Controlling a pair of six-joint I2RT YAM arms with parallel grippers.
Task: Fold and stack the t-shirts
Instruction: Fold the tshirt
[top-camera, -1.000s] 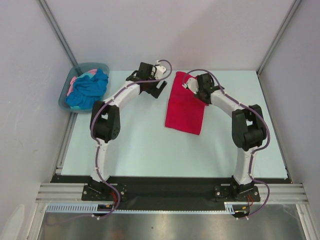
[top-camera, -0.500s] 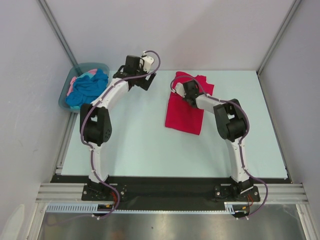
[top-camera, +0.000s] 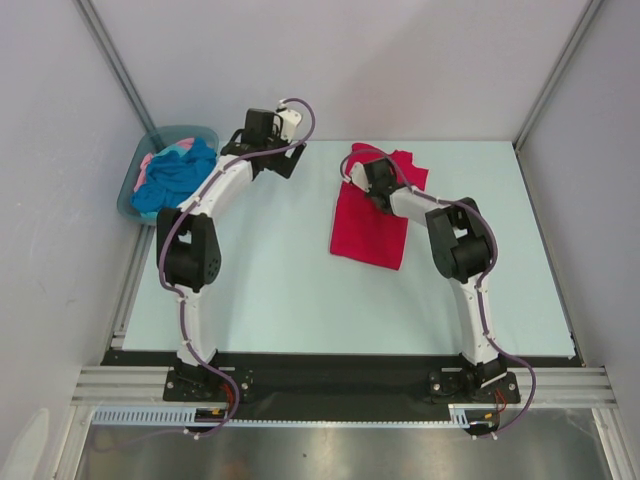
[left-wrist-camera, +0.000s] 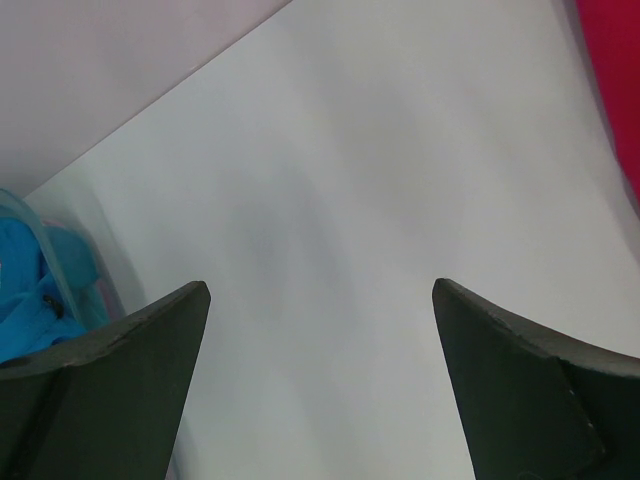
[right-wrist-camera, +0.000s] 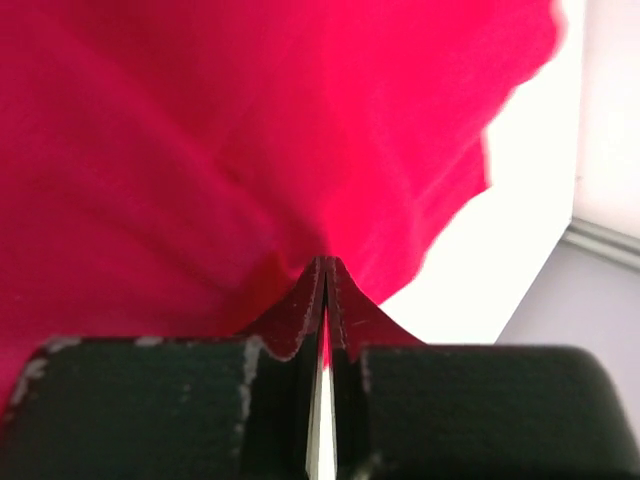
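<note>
Crimson cloth of the t-shirt (top-camera: 372, 228), lying on the worktop (top-camera: 280, 270), looks soft and sag-prone, best taken at its corners, as the right jaws are closed at its middle and the left jaws hang apart near the tub (top-camera: 128, 195).

Crimson t-shirt (top-camera: 370, 230) lies folded; turquoise t-shirt (top-camera: 175, 176) and pink t-shirt (top-camera: 147, 163) crumpled.

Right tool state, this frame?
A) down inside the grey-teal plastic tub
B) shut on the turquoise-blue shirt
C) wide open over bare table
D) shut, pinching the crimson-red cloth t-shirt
D: in the right wrist view the right tool has its fingers pressed together, with a fold of the crimson-red cloth t-shirt bunched up at their tips.
</note>
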